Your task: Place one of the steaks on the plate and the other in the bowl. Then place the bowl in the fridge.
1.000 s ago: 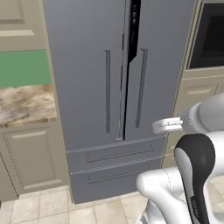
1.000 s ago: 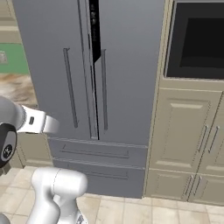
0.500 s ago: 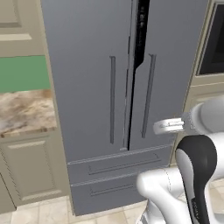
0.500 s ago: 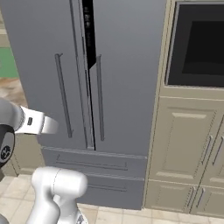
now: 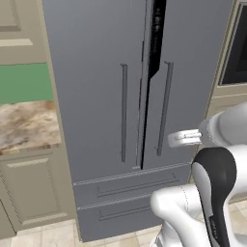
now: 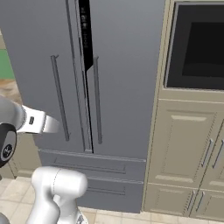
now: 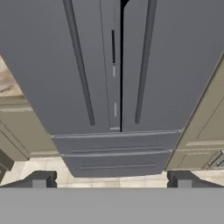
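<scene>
The gripper (image 7: 111, 181) is wide open and holds nothing; its two dark tips stand far apart. It looks at the tall grey fridge (image 7: 113, 65) with long bar handles and two drawers low down. The left door is slightly open. A brown stone tabletop (image 5: 26, 125) sits left of the fridge, beige cabinets (image 6: 188, 153) to its right.

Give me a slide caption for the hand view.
The open hand faces the slightly open grey fridge.

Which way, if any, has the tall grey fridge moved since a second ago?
No. The tall grey fridge still abuts the marbled counter; the whole view grew together, so the camera came closer, not the fridge.
</scene>
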